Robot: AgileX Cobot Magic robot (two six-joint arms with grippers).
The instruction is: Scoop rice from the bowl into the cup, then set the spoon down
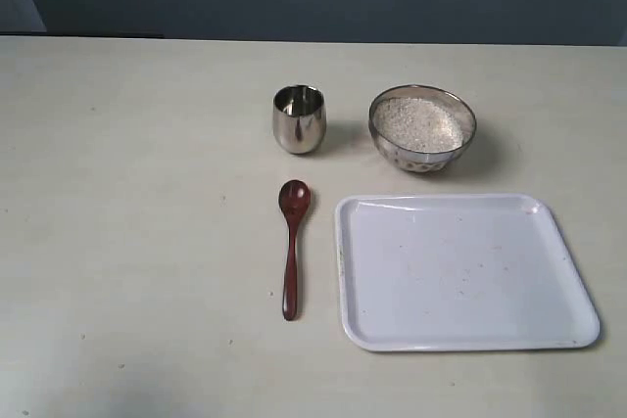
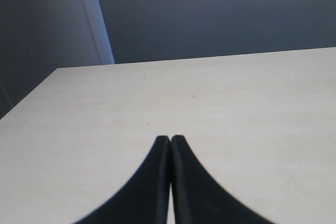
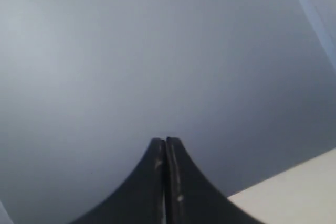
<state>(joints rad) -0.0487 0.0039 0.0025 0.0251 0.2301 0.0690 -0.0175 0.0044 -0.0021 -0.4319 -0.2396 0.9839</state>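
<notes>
On the pale table the steel cup (image 1: 299, 118) stands upright, with the wider steel bowl (image 1: 422, 129) to its right holding a heap of white rice (image 1: 418, 122). The dark red-brown wooden spoon (image 1: 291, 243) lies flat in front of the cup, its oval bowl toward the cup and its handle toward the near edge. Neither arm shows in the exterior view. My left gripper (image 2: 170, 139) is shut with nothing between its fingers, above bare tabletop. My right gripper (image 3: 166, 141) is shut and empty too, pointing at a grey wall with a table corner low in its view.
A white rectangular tray (image 1: 460, 271) lies in front of the bowl and right of the spoon, with a few specks on it. A dark wall runs behind the table's far edge (image 1: 313, 41).
</notes>
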